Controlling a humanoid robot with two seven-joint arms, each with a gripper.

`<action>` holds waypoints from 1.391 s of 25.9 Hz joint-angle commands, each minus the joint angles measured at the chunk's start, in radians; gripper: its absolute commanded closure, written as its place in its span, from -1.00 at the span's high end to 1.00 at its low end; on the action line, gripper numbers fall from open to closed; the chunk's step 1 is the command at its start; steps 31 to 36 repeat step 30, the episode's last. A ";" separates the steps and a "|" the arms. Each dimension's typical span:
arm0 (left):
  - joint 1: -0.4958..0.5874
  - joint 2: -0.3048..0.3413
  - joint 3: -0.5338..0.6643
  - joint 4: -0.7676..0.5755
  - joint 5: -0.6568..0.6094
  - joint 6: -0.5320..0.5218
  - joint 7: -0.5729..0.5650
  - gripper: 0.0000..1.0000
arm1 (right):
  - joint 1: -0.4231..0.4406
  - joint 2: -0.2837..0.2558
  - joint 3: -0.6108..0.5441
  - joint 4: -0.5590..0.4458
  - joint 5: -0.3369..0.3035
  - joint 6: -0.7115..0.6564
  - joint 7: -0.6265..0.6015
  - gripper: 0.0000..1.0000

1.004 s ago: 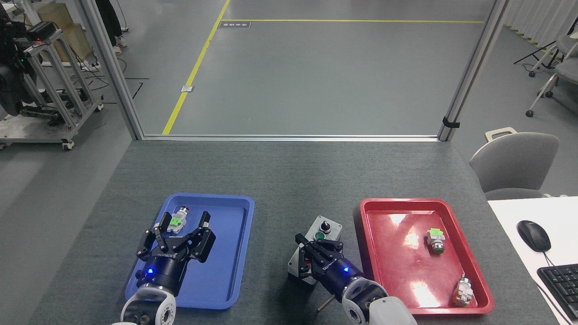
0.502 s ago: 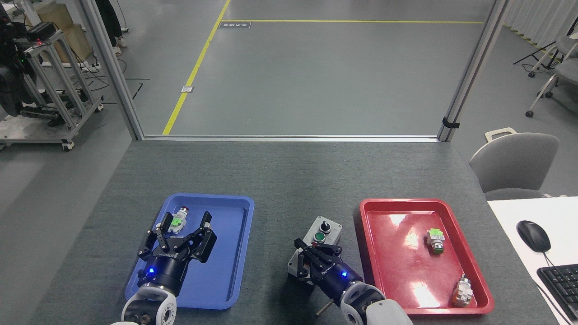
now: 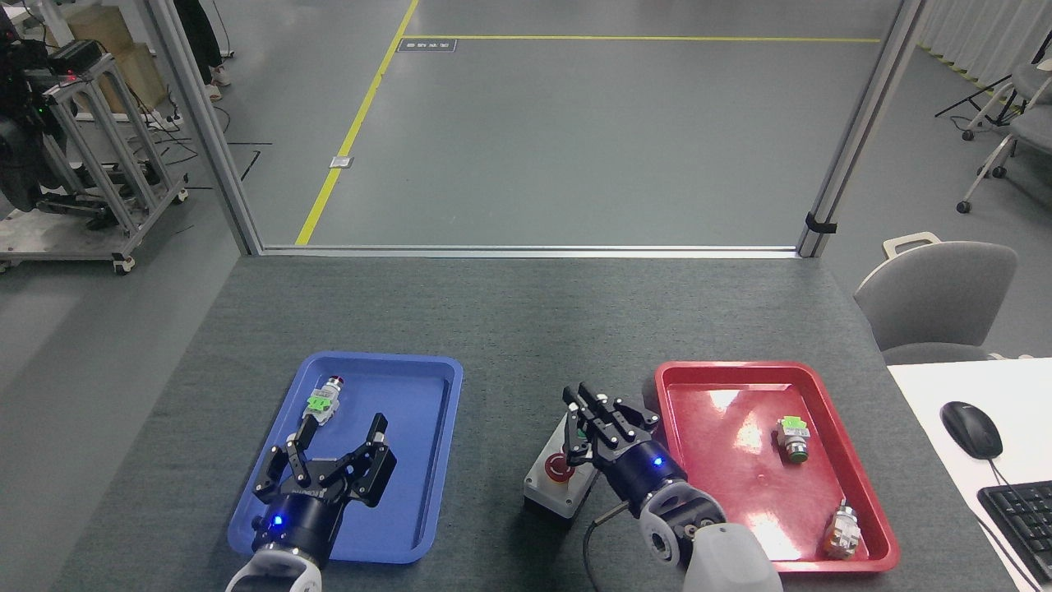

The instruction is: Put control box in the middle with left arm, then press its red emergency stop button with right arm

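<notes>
The control box lies on the bare dark grey tabletop between the two trays. Its large red emergency stop button shows at the near end. My right gripper hovers over the box's far half and hides the other controls. Its fingers are drawn together and hold nothing, and they stand just beyond the red button. My left gripper hangs open and empty over the near part of the blue tray.
A small push-button part with a green tag lies in the blue tray ahead of the left gripper. The red tray on the right holds two more such parts. A white desk with a mouse stands at the right.
My right gripper has come off the box's near end and moved up and away, uncovering the red button. My left gripper has drawn back toward me, away from the small part.
</notes>
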 commanded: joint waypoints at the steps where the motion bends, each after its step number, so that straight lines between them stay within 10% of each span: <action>1: 0.045 -0.006 0.003 -0.002 0.005 0.001 0.009 0.98 | -0.029 -0.022 -0.084 -0.065 -0.120 0.018 0.004 0.99; 11: 0.045 -0.009 0.001 0.000 0.005 0.001 0.010 0.98 | -0.008 -0.101 -0.225 -0.065 -0.140 0.278 0.003 0.99; 22: 0.045 -0.009 0.001 0.001 0.005 0.001 0.010 0.98 | 0.195 -0.112 -0.222 -0.172 -0.136 0.281 -0.004 1.00; 36: 0.045 -0.009 0.001 0.001 0.005 0.001 0.010 0.98 | 0.190 -0.111 -0.222 -0.184 -0.138 0.288 0.003 0.99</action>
